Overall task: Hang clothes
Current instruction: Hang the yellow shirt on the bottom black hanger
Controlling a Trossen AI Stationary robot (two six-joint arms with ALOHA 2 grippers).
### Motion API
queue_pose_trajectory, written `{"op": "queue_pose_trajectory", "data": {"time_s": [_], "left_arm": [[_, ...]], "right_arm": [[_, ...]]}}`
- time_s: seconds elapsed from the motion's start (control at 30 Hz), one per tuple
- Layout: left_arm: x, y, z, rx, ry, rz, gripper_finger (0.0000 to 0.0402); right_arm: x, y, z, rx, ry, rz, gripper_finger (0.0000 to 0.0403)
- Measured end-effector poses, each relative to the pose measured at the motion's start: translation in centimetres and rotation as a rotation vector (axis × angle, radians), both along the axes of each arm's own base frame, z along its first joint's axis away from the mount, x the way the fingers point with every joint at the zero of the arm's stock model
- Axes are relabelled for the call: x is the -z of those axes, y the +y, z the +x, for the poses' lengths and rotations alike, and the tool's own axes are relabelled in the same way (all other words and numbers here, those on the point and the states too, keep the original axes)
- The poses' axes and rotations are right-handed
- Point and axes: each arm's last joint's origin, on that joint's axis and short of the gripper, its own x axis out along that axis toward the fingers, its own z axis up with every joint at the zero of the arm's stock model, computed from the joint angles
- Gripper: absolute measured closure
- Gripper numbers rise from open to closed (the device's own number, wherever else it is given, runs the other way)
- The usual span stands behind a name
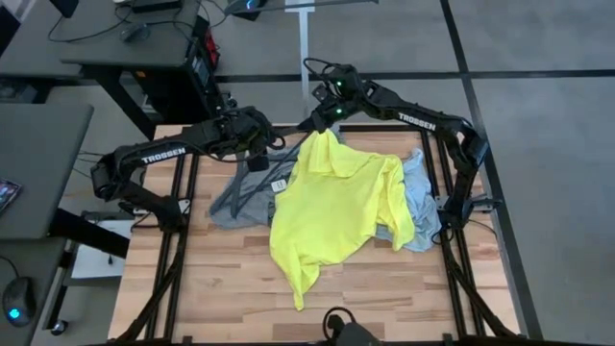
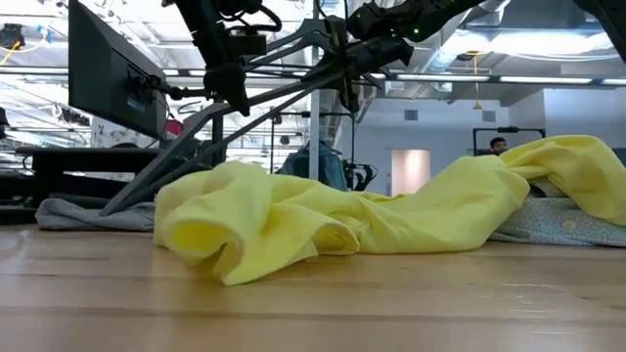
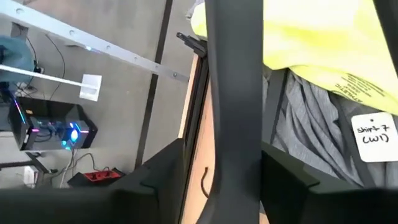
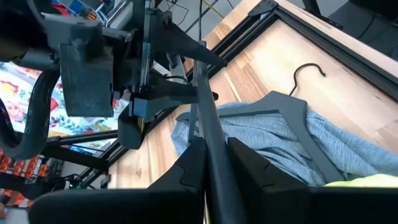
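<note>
The neon-yellow T-shirt (image 1: 336, 207) is sprawled mid-table, covering most of the grey T-shirt (image 1: 240, 197) and the light-blue shirt (image 1: 423, 207). Just behind them, at the far edge, the left gripper (image 1: 258, 144) is opening and the right gripper (image 1: 322, 113) clamps one black hanger (image 2: 245, 108), lifted over the grey one.

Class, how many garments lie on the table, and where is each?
3. The yellow T-shirt lies across the middle; the grey T-shirt shows from under its left edge; the pale blue shirt from under its right edge. Others could be hidden beneath.
</note>
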Motion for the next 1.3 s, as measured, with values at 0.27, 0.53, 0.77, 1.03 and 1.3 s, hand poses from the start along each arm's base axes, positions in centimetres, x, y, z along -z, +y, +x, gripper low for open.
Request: {"op": "queue_pose_trajectory", "data": {"time_s": [0.27,0.53,0.77,1.03,1.3], "left_arm": [[-2.5,-0.6,-0.8,-0.115,-0.213,-0.124,0.0236],[-4.8,-1.2,-1.3,-0.155,-0.411,-0.337,0.0237],[-3.7,-1.1,-0.5,-0.218,-0.451,-0.501,0.0237],[1.8,-1.1,0.8,-0.314,-0.479,-0.785,0.0237],[9.3,-1.0,2.7,-0.488,-0.498,-0.88,0.0237]], "right_arm": [[-2.9,-2.0,-4.2,0.041,-0.042,-0.073,0.0372],[-7.1,-3.7,-11.3,0.164,-0.071,-0.216,0.0372],[-9.7,-4.2,-16.0,0.207,-0.132,-0.249,0.0372],[-11.1,-4.1,-18.8,0.183,-0.187,-0.29,0.0372],[-11.5,-4.3,-19.9,0.202,-0.187,-0.34,0.0372]]}}
